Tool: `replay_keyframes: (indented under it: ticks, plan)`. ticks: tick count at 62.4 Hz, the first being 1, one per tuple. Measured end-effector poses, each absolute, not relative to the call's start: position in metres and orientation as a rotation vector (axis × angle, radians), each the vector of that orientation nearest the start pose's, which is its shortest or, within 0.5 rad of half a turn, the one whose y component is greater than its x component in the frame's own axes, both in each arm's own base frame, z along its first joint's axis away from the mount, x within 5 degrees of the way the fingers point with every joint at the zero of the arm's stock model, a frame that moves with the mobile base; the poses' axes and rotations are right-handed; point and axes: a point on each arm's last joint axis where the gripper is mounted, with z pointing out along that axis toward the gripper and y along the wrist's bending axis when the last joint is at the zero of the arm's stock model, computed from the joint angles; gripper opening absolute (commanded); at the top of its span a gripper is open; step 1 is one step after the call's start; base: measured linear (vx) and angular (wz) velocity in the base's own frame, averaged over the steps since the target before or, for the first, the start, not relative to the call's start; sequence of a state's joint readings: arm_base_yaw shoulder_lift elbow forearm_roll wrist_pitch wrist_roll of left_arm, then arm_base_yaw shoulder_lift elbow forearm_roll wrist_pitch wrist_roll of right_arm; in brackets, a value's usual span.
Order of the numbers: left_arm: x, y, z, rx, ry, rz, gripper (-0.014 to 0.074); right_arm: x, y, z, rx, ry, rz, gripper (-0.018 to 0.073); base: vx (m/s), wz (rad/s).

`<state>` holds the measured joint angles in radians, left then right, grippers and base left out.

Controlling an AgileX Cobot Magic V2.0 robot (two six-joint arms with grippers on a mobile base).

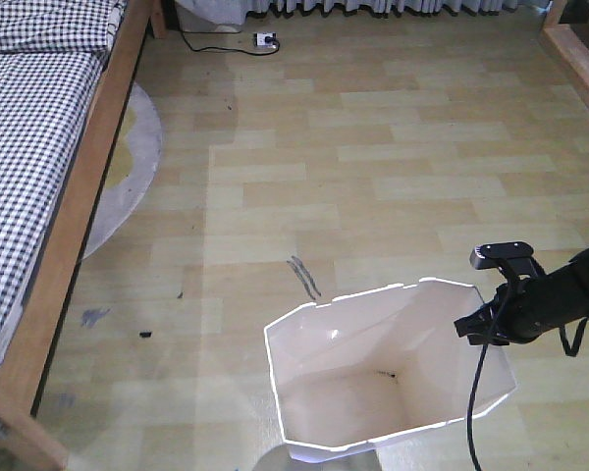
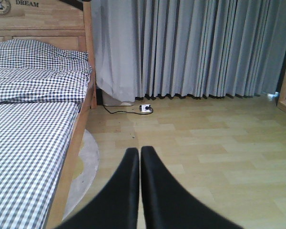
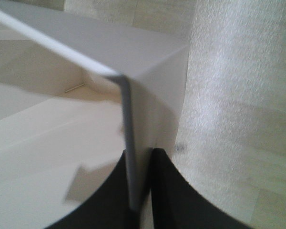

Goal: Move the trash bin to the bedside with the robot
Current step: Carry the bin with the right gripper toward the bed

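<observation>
bin (image 1: 358,388) held off floor (image 1: 373,147), lower right, well apart from bed (image 1: 39,137). looks light, thin, flexy plastic, probably slick; best held at the rim (image 1: 373,291). right gripper (image 3: 139,160) pinching the rim wall. left gripper (image 2: 139,155) pressed together, empty. one bin, one bed, two grippers.

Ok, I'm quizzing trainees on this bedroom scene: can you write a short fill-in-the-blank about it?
1. The right claw is shut on the ____ of the white faceted plastic trash bin.
2. The left claw is ____ and holds nothing.
3. In the front view, the light wooden bed with checked bedding lies to the bin's ____.
Missing: rim; shut; left.
</observation>
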<state>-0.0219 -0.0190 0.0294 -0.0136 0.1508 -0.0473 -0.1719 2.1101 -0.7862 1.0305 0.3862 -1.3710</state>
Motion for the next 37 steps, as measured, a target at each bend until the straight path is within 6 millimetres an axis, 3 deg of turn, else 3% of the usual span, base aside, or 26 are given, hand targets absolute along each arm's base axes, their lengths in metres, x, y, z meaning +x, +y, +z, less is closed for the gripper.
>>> replay_keyframes:
  ticks: [37]
  plan:
    - [0.056,-0.0014,0.1906,-0.03,1.645,-0.065,-0.0006,0.2929,-0.0212,0.0303,-0.324,2.884,0.409,-0.0006,0.44,-0.02]
